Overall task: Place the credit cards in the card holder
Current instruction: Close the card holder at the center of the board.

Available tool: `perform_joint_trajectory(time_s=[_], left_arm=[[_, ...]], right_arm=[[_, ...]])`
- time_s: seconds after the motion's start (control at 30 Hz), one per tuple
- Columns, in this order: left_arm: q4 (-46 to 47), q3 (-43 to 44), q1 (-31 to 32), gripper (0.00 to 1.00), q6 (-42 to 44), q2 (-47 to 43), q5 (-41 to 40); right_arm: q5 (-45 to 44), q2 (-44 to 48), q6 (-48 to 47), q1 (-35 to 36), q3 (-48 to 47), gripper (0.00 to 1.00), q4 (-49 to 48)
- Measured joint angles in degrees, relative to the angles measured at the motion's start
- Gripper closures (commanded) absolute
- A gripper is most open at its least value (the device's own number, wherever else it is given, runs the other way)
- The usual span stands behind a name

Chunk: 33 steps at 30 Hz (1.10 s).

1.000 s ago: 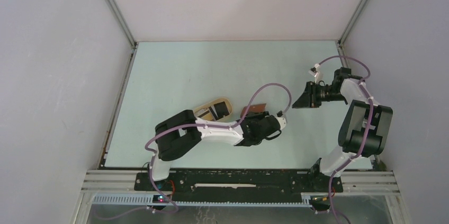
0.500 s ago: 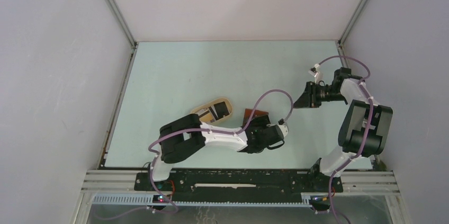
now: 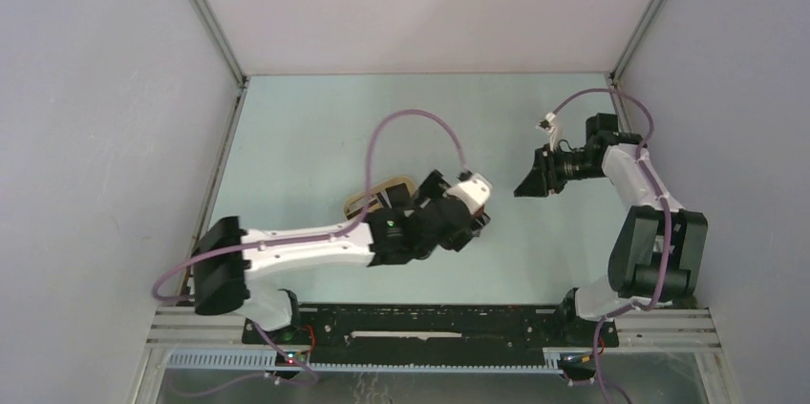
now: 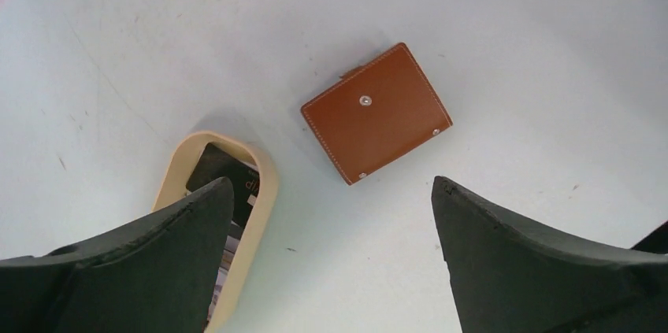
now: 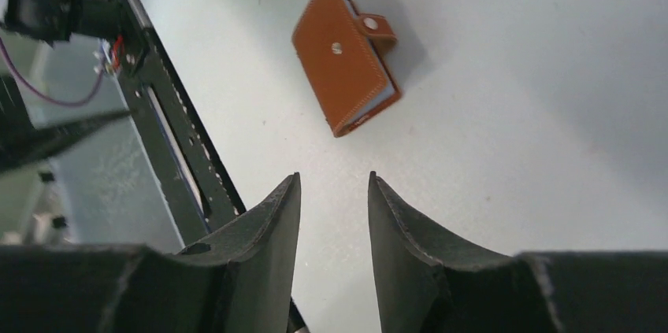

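Observation:
The card holder (image 4: 376,111) lies shut on the table, brown leather with its snap button up; the right wrist view shows the card holder (image 5: 343,53) with its strap tab loose. My left gripper (image 4: 331,183) hangs above it, open wide, nothing between the fingers. In the top view that arm covers the holder. The credit cards sit in an oval cream tray (image 4: 266,191); a dark card (image 4: 213,178) shows on top, and my left finger hides part of the others. My right gripper (image 5: 333,178) hovers right of the holder, open by a narrow gap and empty.
The cream tray (image 3: 366,201) lies just left of the left gripper (image 3: 449,223). The right gripper (image 3: 530,180) is in the air to the right. The black rail (image 5: 169,144) at the table's near edge shows in the right wrist view. Grey walls enclose the table.
My left gripper has opened wide and risen over the card holder, its arm stretching out with the elbow swung left. The right gripper has shifted slightly left and away.

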<state>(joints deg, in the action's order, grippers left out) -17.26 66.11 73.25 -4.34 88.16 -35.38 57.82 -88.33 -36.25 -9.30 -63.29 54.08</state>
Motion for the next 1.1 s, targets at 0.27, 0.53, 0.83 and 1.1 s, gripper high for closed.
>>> perform_joint_trajectory(time_s=[0.27,0.53,0.83,1.1], left_arm=[[12.98,-14.34,-16.61,0.25,-17.27,-10.16,18.88],[21.09,-18.32,-20.55,0.58,-25.94,-6.10,32.46],[22.71,-11.19,-23.21,0.71,-28.72,11.67,41.29],[22.29,-8.52,-25.07,0.71,-29.31,15.61,43.30]], right_arm=[[-4.72,6.32,-4.20,13.40,-1.68,0.47,-5.22],[-12.92,-7.74,3.61,22.45,-7.02,0.73,-11.82],[-20.02,-16.83,7.37,25.99,-6.97,0.78,-11.39],[-22.36,-19.67,8.55,26.69,-7.74,0.77,-9.97]])
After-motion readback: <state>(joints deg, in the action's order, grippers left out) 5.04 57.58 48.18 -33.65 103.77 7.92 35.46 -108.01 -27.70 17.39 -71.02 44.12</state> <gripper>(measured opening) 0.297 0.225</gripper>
